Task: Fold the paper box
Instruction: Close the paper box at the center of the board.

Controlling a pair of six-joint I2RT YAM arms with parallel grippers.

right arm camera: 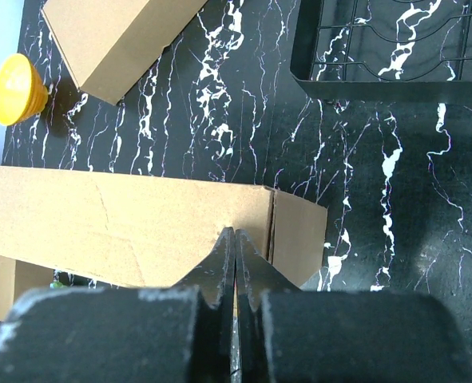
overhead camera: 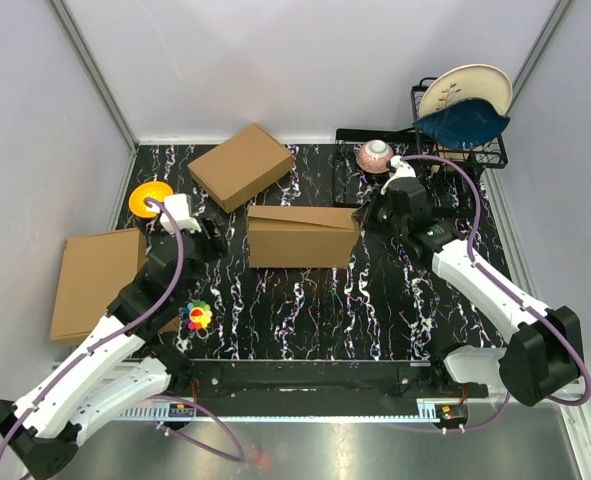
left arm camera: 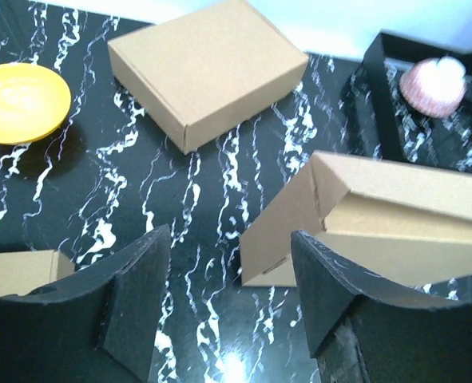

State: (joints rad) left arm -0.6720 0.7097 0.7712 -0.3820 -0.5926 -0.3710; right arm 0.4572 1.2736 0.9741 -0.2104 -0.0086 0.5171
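The paper box [overhead camera: 300, 237] lies in the middle of the black marbled table, partly folded, its top panel sloping. In the left wrist view the box's [left arm camera: 395, 207] left end lies just ahead of my right finger. My left gripper [overhead camera: 215, 240] [left arm camera: 230, 239] is open beside that end, with only table between its fingers. My right gripper [overhead camera: 368, 215] [right arm camera: 236, 233] is shut, its tips over the top face of the box [right arm camera: 124, 223], close to the folded side flap [right arm camera: 298, 235] at the right end. I cannot tell whether the tips touch it.
A smaller closed cardboard box [overhead camera: 240, 165] [left arm camera: 208, 72] lies behind the paper box. A yellow bowl [overhead camera: 150, 197] and a flat tan slab [overhead camera: 95, 285] are at the left. A dish rack [overhead camera: 460, 140] with plates and a pink cup [overhead camera: 375, 156] stand back right. A colourful toy [overhead camera: 197, 317] lies near front.
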